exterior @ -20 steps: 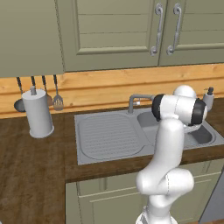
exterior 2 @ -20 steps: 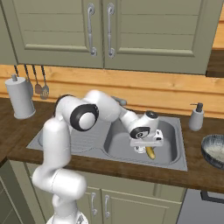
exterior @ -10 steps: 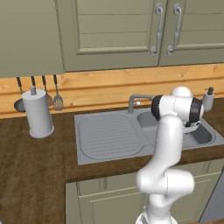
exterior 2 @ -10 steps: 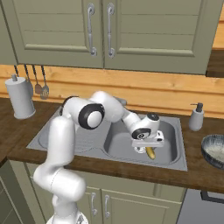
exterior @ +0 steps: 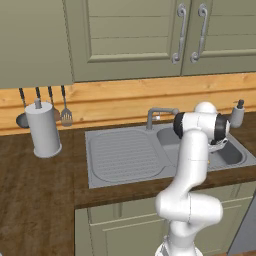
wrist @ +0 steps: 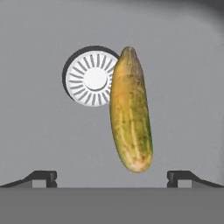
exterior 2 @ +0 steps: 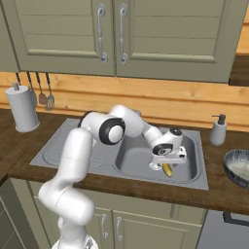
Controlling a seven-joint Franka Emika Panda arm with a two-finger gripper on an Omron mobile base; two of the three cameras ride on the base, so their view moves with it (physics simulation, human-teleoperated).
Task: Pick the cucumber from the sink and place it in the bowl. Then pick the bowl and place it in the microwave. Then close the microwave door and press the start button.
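Green cabinets [exterior 2: 146, 39] hang over a dark wooden counter [exterior: 35, 185], with a pale wood backsplash between them. Set into the counter is the grey sink [exterior 2: 189, 177], its ribbed drainboard [exterior: 125, 155] on the left and the deep basin on the right, the curved faucet [exterior: 157, 114] rising behind. The white arm [exterior 2: 73, 160] bends over the drainboard and reaches down into the basin. A paper-towel roll [exterior: 44, 129] stands at the counter's left end, utensils hanging on the wall behind it, and a soap bottle [exterior 2: 218, 130] stands at the sink's back right corner. At about three o'clock from the basin, the ribbed bowl [exterior 2: 238, 165] sits on the counter, well apart from the arm.

Down in the basin, the gripper [wrist: 112, 176] hangs with its jaws spread wide, holding nothing. The cucumber [wrist: 130, 111] lies on the sink floor between the two fingertips [wrist: 43, 177], its far end at twelve o'clock, just beside the round white drain [wrist: 92, 78] at about ten o'clock.
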